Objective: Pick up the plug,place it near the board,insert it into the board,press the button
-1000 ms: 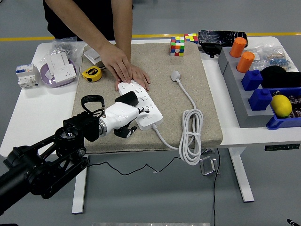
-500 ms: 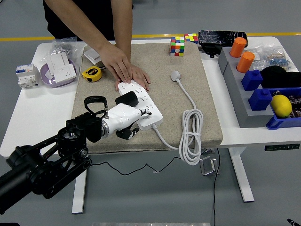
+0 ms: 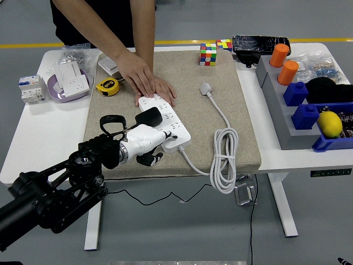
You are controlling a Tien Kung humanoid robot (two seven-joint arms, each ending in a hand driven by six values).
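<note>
The robot's left hand (image 3: 148, 139) comes in from the lower left on its black arm (image 3: 52, 193) and sits at the near end of the white power strip (image 3: 165, 122), which lies on the tan mat (image 3: 242, 105) toward its left side. The hand's white shell and dark fingers are bunched against the strip's near left edge, with a black plug (image 3: 150, 116) poking up just above them on the strip; whether the fingers are gripping that plug or only resting by it I cannot tell from here.

A person stands at the far side of the table, and both hands are pressed flat on the far end of the strip.

The strip's own white cable (image 3: 223, 165) runs from its near right corner, coils up near the mat's front right corner, then stretches back to a white plug (image 3: 206, 88) lying loose on the mat, well apart from the strip.

A yellow tape measure (image 3: 108, 86) sits at the mat's far left edge, two colour cubes (image 3: 208, 54) at its far edge. On the white table (image 3: 38, 138) at the far left is a purple dish (image 3: 66, 84). Along the right side, a grey rack (image 3: 287, 121) holds orange cylinders (image 3: 288, 72) and blue blocks (image 3: 306, 115), with a lemon (image 3: 330, 123) near its front end
</note>
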